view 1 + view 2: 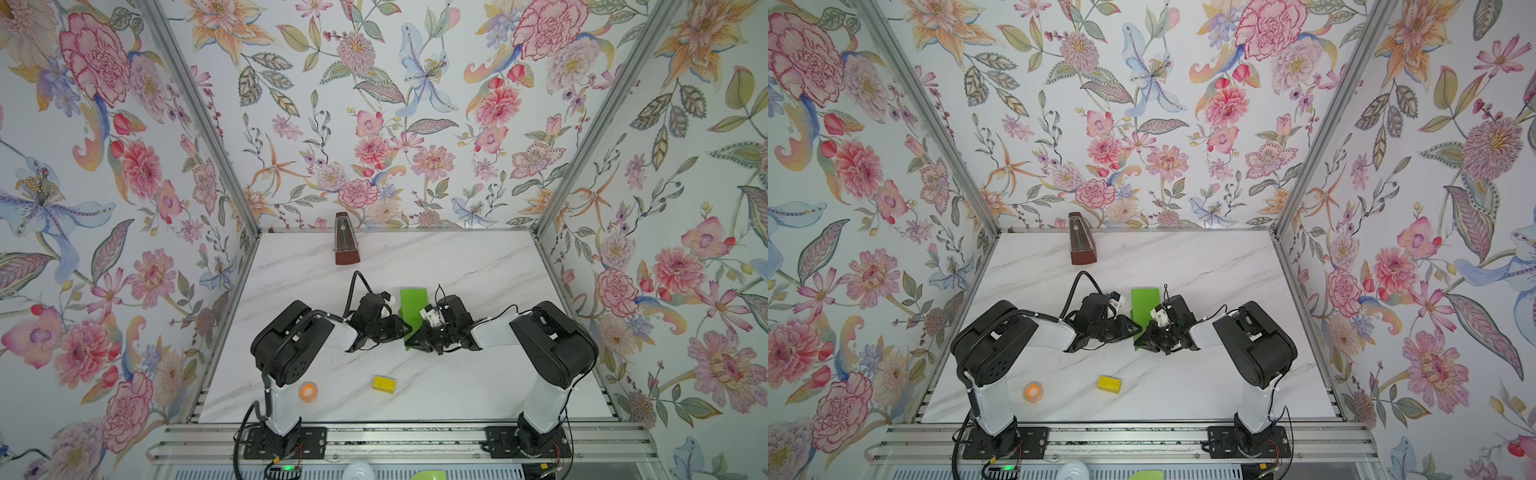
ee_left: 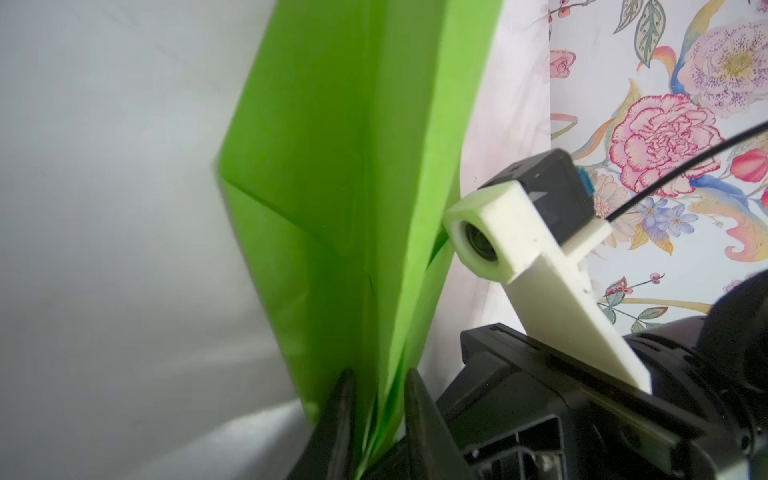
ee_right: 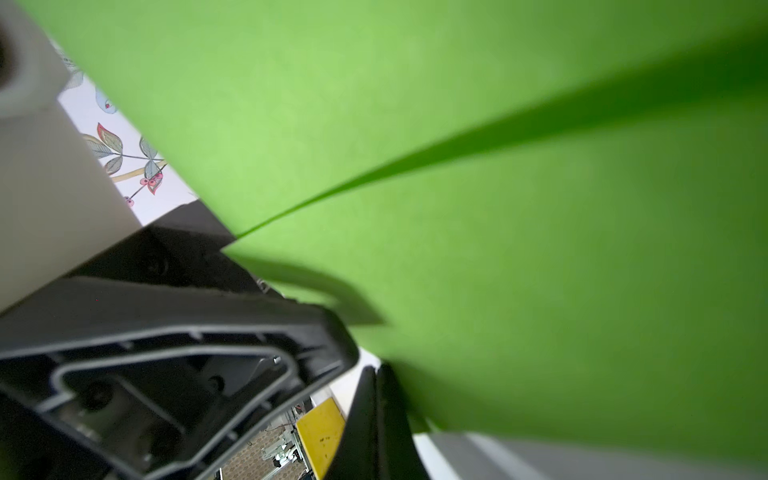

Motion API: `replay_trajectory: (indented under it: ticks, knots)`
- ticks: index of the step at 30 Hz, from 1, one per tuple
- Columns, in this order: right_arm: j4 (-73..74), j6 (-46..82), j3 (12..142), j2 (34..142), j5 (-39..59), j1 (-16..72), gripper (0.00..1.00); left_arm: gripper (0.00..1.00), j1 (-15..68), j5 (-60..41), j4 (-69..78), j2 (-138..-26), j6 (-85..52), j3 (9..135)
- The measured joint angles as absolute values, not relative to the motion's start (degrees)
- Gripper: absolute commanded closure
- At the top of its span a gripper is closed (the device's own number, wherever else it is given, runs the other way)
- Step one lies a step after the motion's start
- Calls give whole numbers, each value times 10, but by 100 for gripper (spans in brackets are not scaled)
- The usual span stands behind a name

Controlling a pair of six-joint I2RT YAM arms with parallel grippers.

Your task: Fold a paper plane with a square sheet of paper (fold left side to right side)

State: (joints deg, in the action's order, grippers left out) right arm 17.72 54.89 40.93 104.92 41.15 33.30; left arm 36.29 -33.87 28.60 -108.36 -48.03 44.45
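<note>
The green paper [image 1: 412, 305] sits about the middle of the table [image 1: 478, 270], well apart from every edge, folded into a narrow strip with a square far end. In both top views its near end disappears under the two grippers, which meet tip to tip over it, so how that end is shaped cannot be made out there. Whether the strip lies flat or stands partly lifted is also hard to judge from above. In the left wrist view the paper [image 2: 332, 166] shows creased layers and a slanted fold, and its narrow end runs between the fingers [image 2: 343, 415] of the left gripper [image 2: 380, 415]. They stand a little apart, and whether they press the layers is unclear, since the picture cuts off below them. In the right wrist view the paper [image 3: 498, 208] fills most of the picture, blurred (one dark crease crosses it). The right gripper [image 3: 376, 395] has its fingers pressed together right beside the paper's edge, with no green visible between them, so a pinch cannot be confirmed. Toward the near edge lie a yellow block [image 1: 384, 384] and, left of it, an orange roll of tape [image 1: 308, 391]. A brown metronome [image 1: 346, 241] stands at the far edge.
</note>
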Motion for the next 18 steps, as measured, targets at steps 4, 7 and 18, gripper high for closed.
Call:
replay_trajectory:
  ticks: [4,7,18]
  knots:
    - [176,547,409,1049,411,333,99,72,350,-338,254,-1080,-457,458]
    - [176,547,409,1049,411,333,99,75,343,-338,237,-1080,-443,467]
    - [176,547,409,1049,411,333,99,90,337,-336,209,-1082,-416,481]
